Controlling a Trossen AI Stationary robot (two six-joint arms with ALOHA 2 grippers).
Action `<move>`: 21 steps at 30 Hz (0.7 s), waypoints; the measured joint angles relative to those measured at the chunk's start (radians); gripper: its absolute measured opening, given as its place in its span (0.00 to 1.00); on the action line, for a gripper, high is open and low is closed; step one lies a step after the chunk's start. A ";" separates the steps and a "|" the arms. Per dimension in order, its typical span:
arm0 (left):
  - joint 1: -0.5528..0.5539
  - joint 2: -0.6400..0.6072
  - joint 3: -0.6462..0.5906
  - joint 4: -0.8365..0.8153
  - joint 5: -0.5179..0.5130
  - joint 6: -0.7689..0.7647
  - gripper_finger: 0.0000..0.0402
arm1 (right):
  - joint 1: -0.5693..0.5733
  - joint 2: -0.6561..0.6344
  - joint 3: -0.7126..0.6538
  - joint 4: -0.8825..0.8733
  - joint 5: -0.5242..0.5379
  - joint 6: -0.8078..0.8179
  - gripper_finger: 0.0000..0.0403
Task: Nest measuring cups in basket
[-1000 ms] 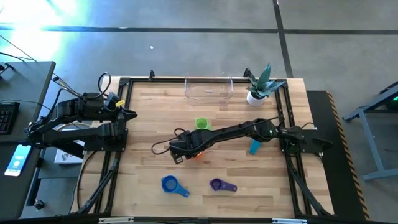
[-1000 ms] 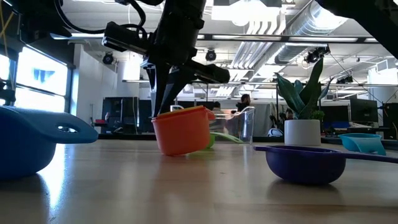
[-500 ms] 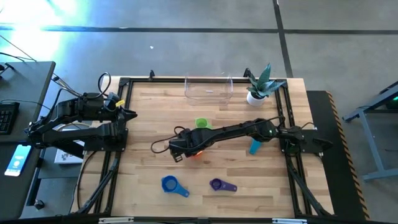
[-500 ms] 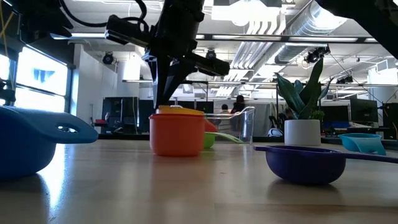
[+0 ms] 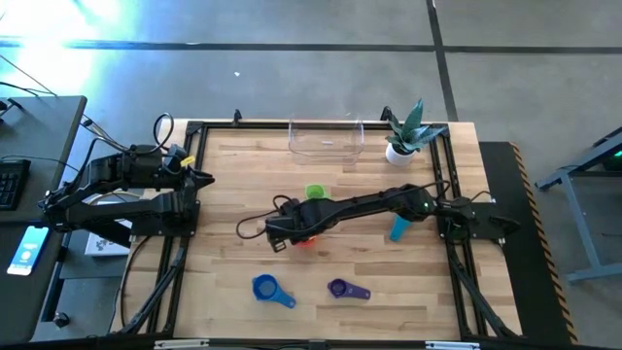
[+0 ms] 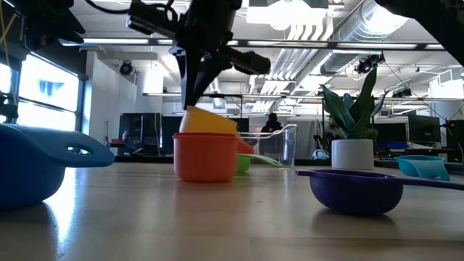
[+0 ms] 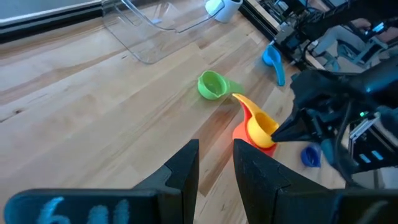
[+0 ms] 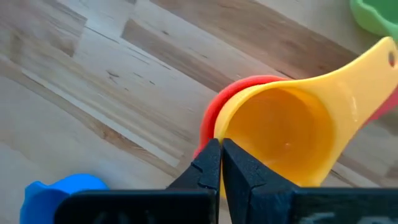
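Where ducts run, wooden table

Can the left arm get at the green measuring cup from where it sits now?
Probably yes: the green measuring cup lies apart from the right gripper, shut on the yellow measuring cup, and bare table separates it from the left gripper.

- A grey concrete floor, crossed by dark seams, surrounds the wooden table.
- Glare floods in from a bright window.
- Exposed ducts line the ceiling.
- A keyboard sits on a side desk.
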 joint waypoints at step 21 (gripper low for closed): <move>0.000 0.000 0.000 0.000 0.000 0.005 0.22 | -0.057 -0.081 0.005 0.242 0.041 -0.207 0.00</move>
